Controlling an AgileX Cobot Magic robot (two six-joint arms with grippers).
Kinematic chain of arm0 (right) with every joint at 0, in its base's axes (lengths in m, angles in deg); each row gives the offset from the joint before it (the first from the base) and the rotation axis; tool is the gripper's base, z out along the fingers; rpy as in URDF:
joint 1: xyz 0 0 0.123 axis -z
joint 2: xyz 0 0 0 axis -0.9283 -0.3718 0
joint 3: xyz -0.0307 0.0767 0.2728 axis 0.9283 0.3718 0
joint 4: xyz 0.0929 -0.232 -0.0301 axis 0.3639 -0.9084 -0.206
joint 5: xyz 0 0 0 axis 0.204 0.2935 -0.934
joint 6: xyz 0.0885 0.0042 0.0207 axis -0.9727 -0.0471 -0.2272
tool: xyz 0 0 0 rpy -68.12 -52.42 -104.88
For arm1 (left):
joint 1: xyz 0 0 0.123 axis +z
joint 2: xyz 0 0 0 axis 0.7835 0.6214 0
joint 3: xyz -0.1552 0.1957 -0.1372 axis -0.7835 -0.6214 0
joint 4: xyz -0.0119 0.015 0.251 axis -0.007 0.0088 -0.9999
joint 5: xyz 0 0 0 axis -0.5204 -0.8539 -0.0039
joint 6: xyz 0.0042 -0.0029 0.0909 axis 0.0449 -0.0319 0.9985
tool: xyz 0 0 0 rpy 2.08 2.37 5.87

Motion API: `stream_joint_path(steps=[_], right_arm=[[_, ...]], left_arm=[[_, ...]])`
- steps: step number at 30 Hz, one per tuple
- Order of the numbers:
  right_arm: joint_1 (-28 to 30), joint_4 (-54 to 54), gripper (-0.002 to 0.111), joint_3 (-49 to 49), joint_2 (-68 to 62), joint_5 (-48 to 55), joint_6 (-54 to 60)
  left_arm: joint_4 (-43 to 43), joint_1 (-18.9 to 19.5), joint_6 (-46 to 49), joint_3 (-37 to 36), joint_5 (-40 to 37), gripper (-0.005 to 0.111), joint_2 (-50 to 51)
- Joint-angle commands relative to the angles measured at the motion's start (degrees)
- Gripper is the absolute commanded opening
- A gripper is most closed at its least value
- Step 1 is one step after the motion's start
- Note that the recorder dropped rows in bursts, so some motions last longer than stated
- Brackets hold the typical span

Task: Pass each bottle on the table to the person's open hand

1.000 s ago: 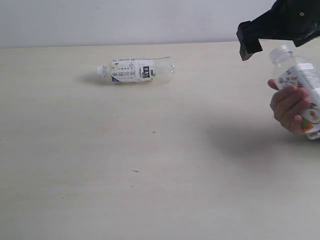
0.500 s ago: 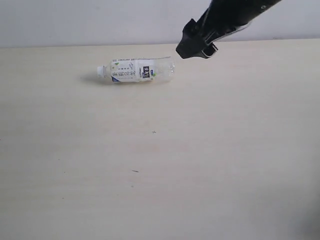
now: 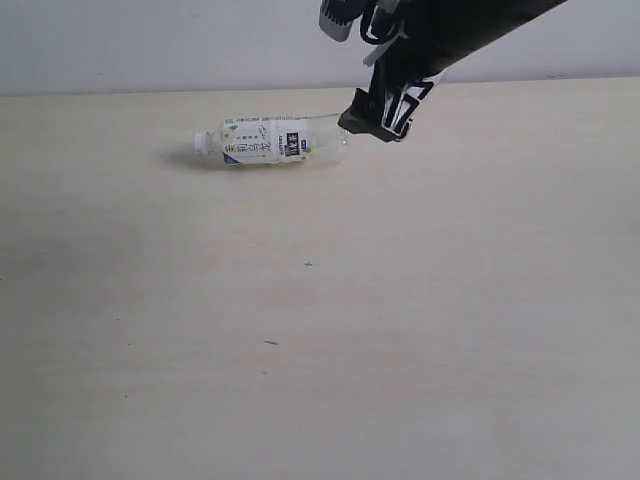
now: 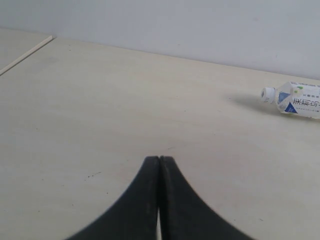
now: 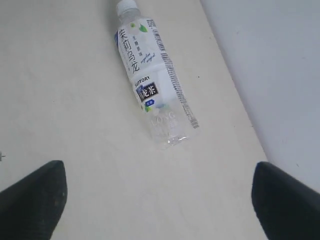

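The small clear plastic bottle with white cap and white label lay on its side on the pale beige tabletop, its base end nearest to your right arm's black fingers and its long axis running away from them. Those fingers were spread wide and empty. The left arm's black fingers, pressed together on nothing, were well apart from it.

Bright, even light; soft shadow beside bottle; edges perhaps blurred.

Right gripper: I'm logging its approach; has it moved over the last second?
Yes. The right gripper swung left, toward the lying bottle, now close by its base.
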Motion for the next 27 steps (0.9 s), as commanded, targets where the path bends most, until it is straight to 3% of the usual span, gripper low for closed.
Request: stream_joint_path(steps=[1,4,8,13,19,23,27], right_arm=[[-0.1,0.3,0.075,-0.4,2.8,1.8,-7.0],[-0.1,-0.9,0.047,-0.4,4.7,7.5,-12.7],[-0.1,-3.6,0.002,-0.4,7.2,16.4,-16.1],[-0.1,-4.8,0.0,-0.4,11.6,23.7,-21.0],[-0.1,-13.5,0.0,1.7,20.2,28.7,-41.5],[-0.1,-12.0,0.0,9.3,28.6,22.8,-46.0],[-0.1,-1.9,0.0,27.1,46.2,10.4,-46.1]], left_arm=[[0.0,-0.3,-0.2,0.0,0.1,0.0,-0.4],[0.0,-0.3,-0.2,0.0,0.1,0.0,-0.4],[0.0,-0.3,-0.2,0.0,0.1,0.0,-0.4],[0.0,-0.3,-0.2,0.0,0.1,0.0,-0.4],[0.0,-0.3,-0.2,0.0,0.1,0.0,-0.4],[0.0,-0.3,-0.2,0.0,0.1,0.0,-0.4],[0.0,-0.3,-0.2,0.0,0.1,0.0,-0.4]])
